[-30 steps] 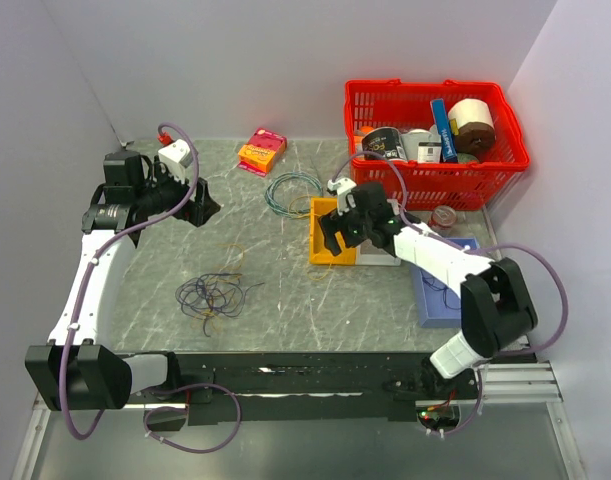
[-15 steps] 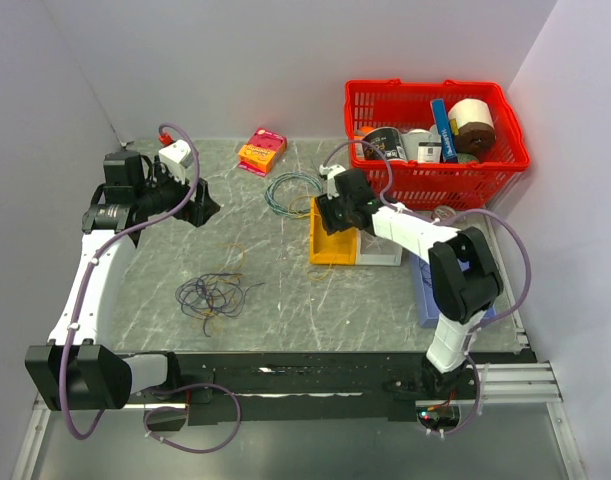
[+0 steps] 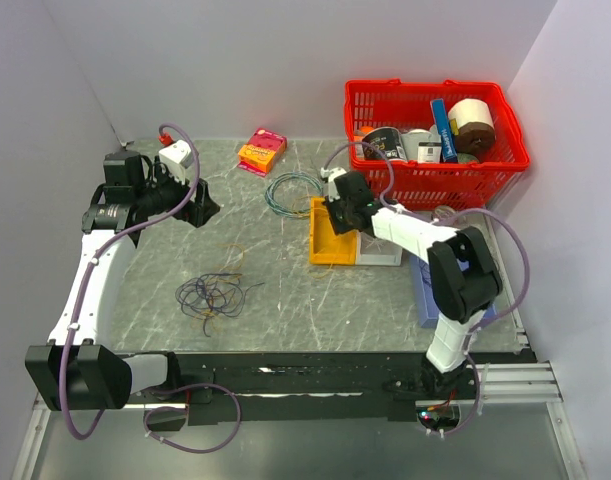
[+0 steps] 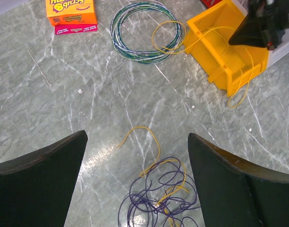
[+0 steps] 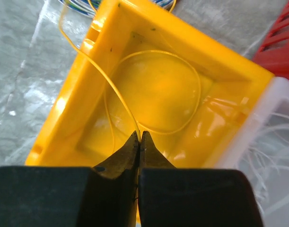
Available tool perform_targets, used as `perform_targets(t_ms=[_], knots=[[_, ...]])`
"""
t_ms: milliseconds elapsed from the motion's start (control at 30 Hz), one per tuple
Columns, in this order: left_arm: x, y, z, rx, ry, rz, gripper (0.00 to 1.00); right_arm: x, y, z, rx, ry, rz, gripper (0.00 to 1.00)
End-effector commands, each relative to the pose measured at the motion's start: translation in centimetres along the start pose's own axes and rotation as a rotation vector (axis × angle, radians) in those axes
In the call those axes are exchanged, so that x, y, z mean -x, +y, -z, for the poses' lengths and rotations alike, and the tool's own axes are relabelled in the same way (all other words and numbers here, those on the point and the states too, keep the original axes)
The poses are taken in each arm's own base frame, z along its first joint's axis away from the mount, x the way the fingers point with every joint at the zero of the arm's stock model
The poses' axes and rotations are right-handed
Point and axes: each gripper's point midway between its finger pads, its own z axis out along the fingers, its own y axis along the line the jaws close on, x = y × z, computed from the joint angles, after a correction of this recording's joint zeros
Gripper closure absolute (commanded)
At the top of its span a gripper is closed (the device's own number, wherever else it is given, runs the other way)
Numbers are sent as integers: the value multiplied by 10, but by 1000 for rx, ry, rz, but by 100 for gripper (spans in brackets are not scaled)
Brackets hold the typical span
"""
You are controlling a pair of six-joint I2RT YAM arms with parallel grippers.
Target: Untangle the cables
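Observation:
A tangle of dark purple and yellow cables (image 3: 213,296) lies on the marble table, left of centre. In the left wrist view this bunch (image 4: 163,189) sits low between my wide-open left fingers. My left gripper (image 3: 207,208) (image 4: 137,136) hangs above the table at the back left with nothing in it. My right gripper (image 3: 337,222) (image 5: 140,134) is down inside the yellow bin (image 3: 325,248) (image 5: 106,28), shut on a thin yellow cable (image 5: 106,75). That strand (image 4: 165,28) loops out over the bin's rim toward the wire coil.
A round blue-green wire coil (image 3: 291,192) (image 4: 135,42) lies behind the yellow bin. An orange and pink box (image 3: 262,150) sits at the back. A red basket (image 3: 435,140) full of goods stands back right. A white bin (image 3: 383,252) and a blue tray (image 3: 432,295) sit right of the yellow bin.
My right gripper has moved down and a little back in the yellow bin and closed on the yellow cable. The left arm and the bunch have not moved.

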Motion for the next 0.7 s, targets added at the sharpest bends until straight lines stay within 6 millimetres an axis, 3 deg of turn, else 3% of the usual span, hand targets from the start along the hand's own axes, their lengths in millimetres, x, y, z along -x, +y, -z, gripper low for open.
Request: perform_targets(t_ms=[0,267,467,667], knots=[[22,-2,7,-4,-48,-46,6,66,-3,62,-14,-237,-2,100],[26,-4,7,-12,-59,-47,6,142,-26,161,-138,-533,29,100],[27,-5,10,-6,-62,-56,6,170,-42,193,-227,-628,58,100],[28,-5,14,0,-60,-63,6,178,-51,215,-256,-698,37,100]])
